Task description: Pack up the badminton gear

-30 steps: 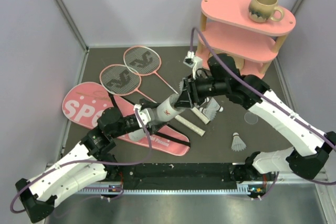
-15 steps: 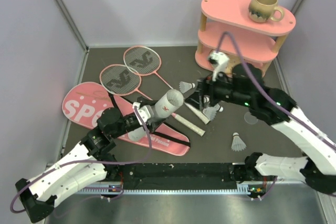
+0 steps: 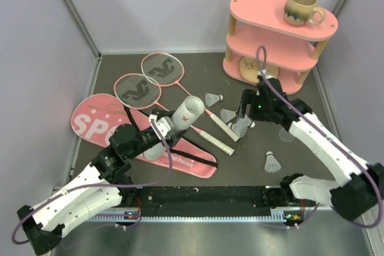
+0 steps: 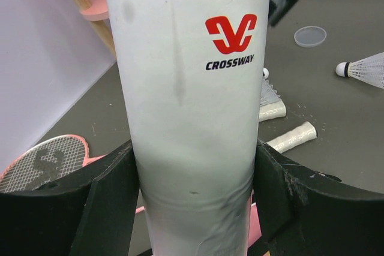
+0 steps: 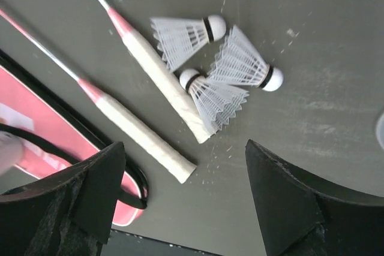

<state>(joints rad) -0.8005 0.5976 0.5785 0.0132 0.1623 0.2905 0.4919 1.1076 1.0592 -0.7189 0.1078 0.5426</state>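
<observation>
My left gripper (image 3: 161,135) is shut on the long white tube (image 3: 182,118) and holds it tilted above the pink bag (image 3: 99,121), open mouth up and to the right. In the left wrist view the tube (image 4: 192,88) fills the space between both fingers. My right gripper (image 3: 243,111) is open and empty, hovering over three shuttlecocks (image 5: 213,97) that lie against a racket handle (image 5: 162,76). Another shuttlecock (image 3: 211,98) lies further back and one (image 3: 273,161) at the front right. Two pink rackets (image 3: 137,90) lie at the back left.
The pink three-tier shelf (image 3: 273,43) with the beige mug (image 3: 302,8) stands at the back right. A clear round lid (image 3: 287,135) lies right of the shuttlecocks. The bag's black strap (image 5: 129,187) loops beside the second racket handle (image 5: 144,139).
My right gripper has pulled away from the tube's mouth, moving right and down to hover over the shuttlecock cluster. The left arm has swung the tube slightly left and more upright.
</observation>
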